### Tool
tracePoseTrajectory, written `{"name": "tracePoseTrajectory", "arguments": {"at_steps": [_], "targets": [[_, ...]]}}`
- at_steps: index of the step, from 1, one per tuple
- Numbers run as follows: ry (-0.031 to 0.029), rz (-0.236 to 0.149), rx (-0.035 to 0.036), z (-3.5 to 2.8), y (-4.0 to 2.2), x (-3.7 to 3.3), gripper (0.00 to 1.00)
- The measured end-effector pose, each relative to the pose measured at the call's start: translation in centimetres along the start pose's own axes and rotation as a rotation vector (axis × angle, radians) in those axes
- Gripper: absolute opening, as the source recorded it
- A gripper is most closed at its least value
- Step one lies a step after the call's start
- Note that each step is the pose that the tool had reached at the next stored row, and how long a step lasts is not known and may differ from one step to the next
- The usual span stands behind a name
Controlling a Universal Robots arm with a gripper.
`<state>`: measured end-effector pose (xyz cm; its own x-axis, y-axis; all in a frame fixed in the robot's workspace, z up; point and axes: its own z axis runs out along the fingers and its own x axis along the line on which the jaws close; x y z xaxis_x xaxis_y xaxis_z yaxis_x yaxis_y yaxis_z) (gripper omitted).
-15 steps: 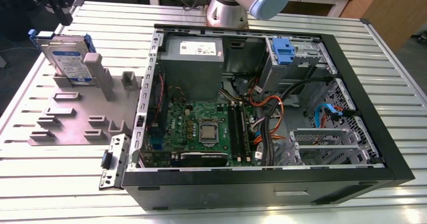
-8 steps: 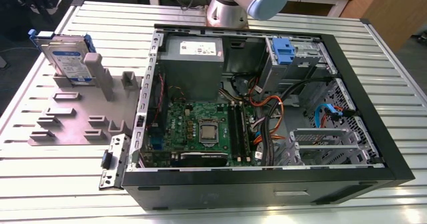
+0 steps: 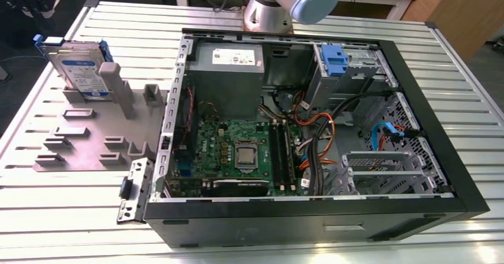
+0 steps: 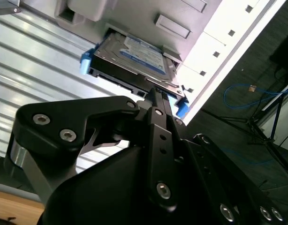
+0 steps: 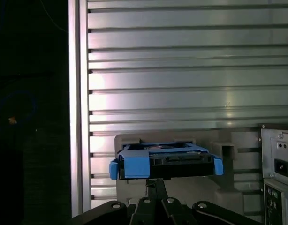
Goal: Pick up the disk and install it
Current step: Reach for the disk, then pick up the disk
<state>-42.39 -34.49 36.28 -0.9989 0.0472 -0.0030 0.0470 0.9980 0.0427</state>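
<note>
1. The step in hand is, by my judgement, the approach to the pick: nothing is lifted yet.
2. The disk [image 3: 79,69], a flat silver-grey hard drive with a white-and-blue label and blue plastic side rails, stands on edge in a slot of a pale grey moulded holder [image 3: 87,140]. This is at the exterior view's far left, well apart from the open black computer case [image 3: 315,214].
3. Both holder and case rest on the ribbed aluminium tabletop [image 3: 79,217].
4. In both wrist views the black pincer [image 4: 155,91] [image 5: 155,183] has its tips drawn together on nothing, aimed at the disk's edge [image 5: 174,161] but apart from it.
5. The silver and pale-blue arm joint [image 3: 291,1] hangs over the case's far wall.
6. I judge the grasp calls for the jaws to part wide enough to clear the drive's thickness, then to close squarely across its flat faces [image 4: 134,54], clear of the blue rails, so that it can be drawn straight out of its slot without tilting.
</note>
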Motion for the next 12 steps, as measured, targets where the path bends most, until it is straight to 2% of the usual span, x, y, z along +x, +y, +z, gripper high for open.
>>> {"name": "tracePoseTrajectory", "arguments": {"at_steps": [3, 6, 8, 12], "targets": [[-0.0001, 0.000, -0.0001, 0.10, 0.00, 0.59, 0.11], [-0.0001, 0.000, 0.0000, 0.10, -0.01, 0.62, 0.11], [-0.0001, 0.000, -0.0001, 0.14, -0.03, 1.01, 0.11], [-0.0001, 0.000, -0.0001, 0.14, -0.03, 1.04, 0.11]]}}
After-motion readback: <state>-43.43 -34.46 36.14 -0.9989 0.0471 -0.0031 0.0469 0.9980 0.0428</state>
